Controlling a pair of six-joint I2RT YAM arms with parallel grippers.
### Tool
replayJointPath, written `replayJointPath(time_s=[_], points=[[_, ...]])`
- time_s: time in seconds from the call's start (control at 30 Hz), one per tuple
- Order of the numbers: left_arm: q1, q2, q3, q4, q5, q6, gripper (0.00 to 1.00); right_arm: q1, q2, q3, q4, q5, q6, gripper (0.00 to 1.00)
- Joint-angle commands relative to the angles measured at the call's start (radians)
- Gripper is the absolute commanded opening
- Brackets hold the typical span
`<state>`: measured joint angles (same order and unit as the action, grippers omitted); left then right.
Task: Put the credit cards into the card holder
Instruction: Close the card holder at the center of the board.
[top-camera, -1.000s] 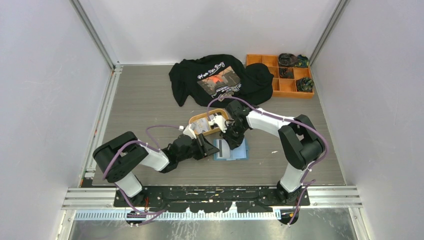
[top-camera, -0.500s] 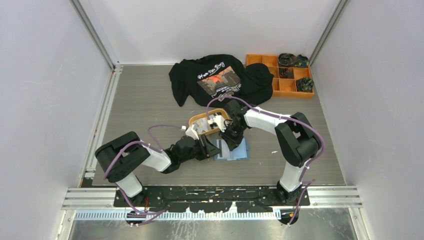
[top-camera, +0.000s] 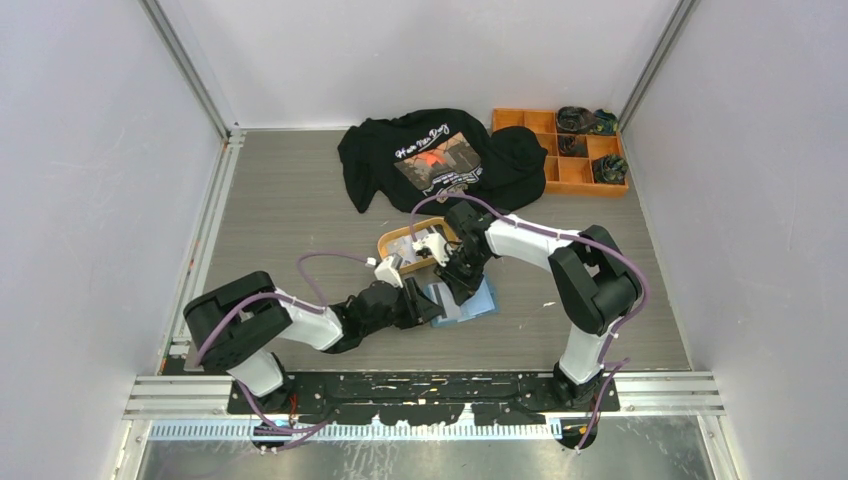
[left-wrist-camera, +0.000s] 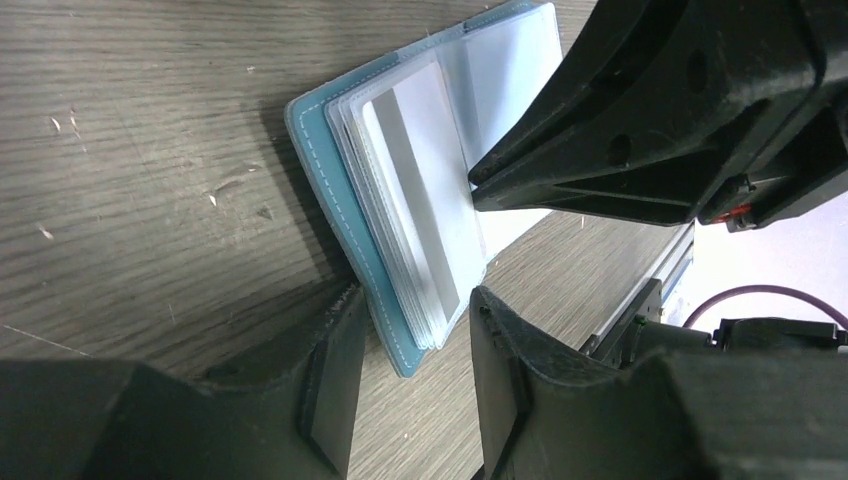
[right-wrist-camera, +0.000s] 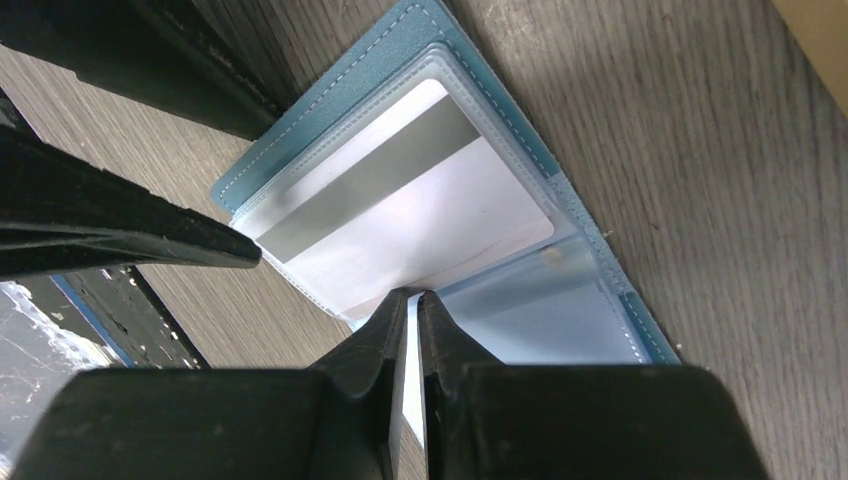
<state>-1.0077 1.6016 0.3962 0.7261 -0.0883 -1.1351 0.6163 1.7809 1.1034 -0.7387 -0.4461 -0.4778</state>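
Note:
The teal card holder (top-camera: 478, 303) lies open on the table, its clear sleeves fanned out. It also shows in the left wrist view (left-wrist-camera: 338, 190) and the right wrist view (right-wrist-camera: 452, 38). A white credit card (right-wrist-camera: 400, 215) with a silver stripe sits partly inside a sleeve. My right gripper (right-wrist-camera: 411, 298) is shut on that card's edge, over the holder's middle (top-camera: 457, 284). My left gripper (left-wrist-camera: 412, 305) is open, its jaws either side of the holder's near corner (top-camera: 433, 309). More cards lie in the orange oval tray (top-camera: 392, 238).
A black printed T-shirt (top-camera: 440, 155) lies at the back. An orange compartment box (top-camera: 572, 176) with dark items stands at the back right. The two grippers are almost touching over the holder.
My left gripper has slid right up to the holder's left corner. My right gripper has shifted slightly toward the front over the holder with the card.

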Motion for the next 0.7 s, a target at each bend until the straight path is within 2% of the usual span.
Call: replayJointPath(time_s=[0.0, 0.3, 0.67], points=[[-0.029, -0.054, 0.019, 0.009, -0.045, 0.034, 0.43, 0.014, 0.009, 0.037, 0.003, -0.039, 0.022, 0.15], [-0.063, -0.019, 0.042, -0.012, -0.071, 0.023, 0.44, 0.017, 0.013, 0.045, -0.012, -0.054, 0.034, 0.15], [-0.064, -0.02, -0.001, 0.083, -0.091, 0.066, 0.42, 0.004, -0.052, 0.034, -0.013, -0.036, -0.004, 0.16]])
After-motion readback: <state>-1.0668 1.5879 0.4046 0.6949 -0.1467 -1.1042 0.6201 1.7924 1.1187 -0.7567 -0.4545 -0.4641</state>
